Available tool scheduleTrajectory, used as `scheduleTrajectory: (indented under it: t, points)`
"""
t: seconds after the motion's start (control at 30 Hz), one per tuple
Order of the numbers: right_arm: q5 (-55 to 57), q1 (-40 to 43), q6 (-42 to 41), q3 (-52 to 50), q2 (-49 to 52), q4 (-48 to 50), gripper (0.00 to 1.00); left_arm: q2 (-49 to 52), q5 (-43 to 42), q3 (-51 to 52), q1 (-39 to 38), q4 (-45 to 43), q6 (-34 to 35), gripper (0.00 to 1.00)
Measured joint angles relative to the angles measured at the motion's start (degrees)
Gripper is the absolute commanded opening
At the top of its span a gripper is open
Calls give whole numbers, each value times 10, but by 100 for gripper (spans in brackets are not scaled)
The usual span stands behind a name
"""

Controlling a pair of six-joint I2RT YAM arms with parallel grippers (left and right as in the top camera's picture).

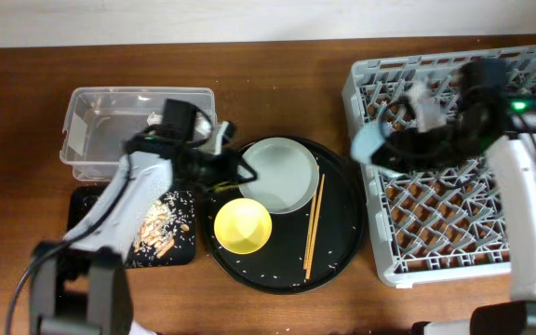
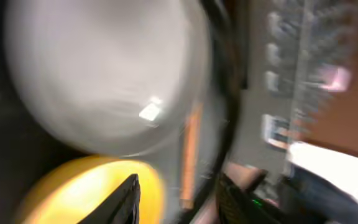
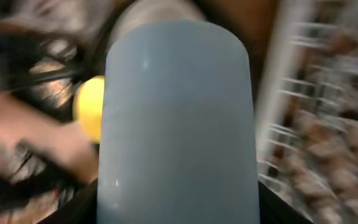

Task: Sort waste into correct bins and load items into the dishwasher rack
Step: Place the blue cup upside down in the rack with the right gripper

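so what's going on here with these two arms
Two robot arms are clearing a table. The right claw grips a blue cup at the left edge of the grey dish rack. The left claw is open and empty over the round black tray, near the plate and yellow bowl. Chopsticks lie on that tray too. Food scraps sit in the small black tray.
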State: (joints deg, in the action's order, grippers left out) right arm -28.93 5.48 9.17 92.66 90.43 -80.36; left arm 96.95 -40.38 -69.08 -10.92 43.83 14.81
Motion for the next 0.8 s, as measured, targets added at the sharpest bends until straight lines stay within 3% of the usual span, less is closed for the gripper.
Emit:
scheduleTrajectory:
  t: [0.23,0.43,0.6,0.7,0.8]
  points:
    - [178,136,-125,103,3,-66,48,-144,143,0,70,65,-40,38]
    - [234,237,-150,188,107,-118,49,-167,161,0,76,63,-46,39]
    - [242,288,-152,192,215,-118,51,-167,165,0,76,63,-46,39]
    - [244,304,-152,192,242,-110,60,-167,165,0,76,63,-47,39]
    - [246,308,-151,192,263,-109,84,-167,167,0,76,63,-47,39]
